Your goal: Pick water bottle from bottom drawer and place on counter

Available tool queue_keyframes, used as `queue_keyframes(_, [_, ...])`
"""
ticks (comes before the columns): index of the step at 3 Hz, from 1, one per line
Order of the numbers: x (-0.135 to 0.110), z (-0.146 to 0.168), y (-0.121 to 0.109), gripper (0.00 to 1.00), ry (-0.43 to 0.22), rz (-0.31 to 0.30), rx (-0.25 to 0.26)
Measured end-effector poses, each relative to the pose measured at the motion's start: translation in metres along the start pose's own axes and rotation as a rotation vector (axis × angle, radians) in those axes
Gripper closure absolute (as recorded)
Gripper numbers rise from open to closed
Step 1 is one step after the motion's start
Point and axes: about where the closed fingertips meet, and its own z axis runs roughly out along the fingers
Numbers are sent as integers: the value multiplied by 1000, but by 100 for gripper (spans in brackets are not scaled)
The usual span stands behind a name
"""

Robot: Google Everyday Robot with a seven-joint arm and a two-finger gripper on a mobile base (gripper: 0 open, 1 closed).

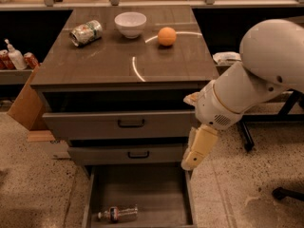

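The water bottle (118, 214) lies on its side near the front left of the open bottom drawer (156, 194), white cap pointing left. The counter (104, 61) is the glossy dark top of the cabinet. My gripper (190, 163) hangs from the white arm (256, 75) at the drawer's right edge, level with the middle drawer front. It points down, above and to the right of the bottle, and holds nothing that I can see.
On the counter stand a crushed can (86, 33), a white bowl (130, 24) and an orange (166, 36). The two upper drawers (128, 123) are pulled out slightly. A cardboard box (26, 103) sits at the left and a chair base (287, 194) at the right.
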Motion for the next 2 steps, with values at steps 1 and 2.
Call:
queue_keyframes(1, [23, 51, 6, 0, 11, 0, -33])
queue_keyframes(2, [50, 116, 19, 0, -13, 0, -73])
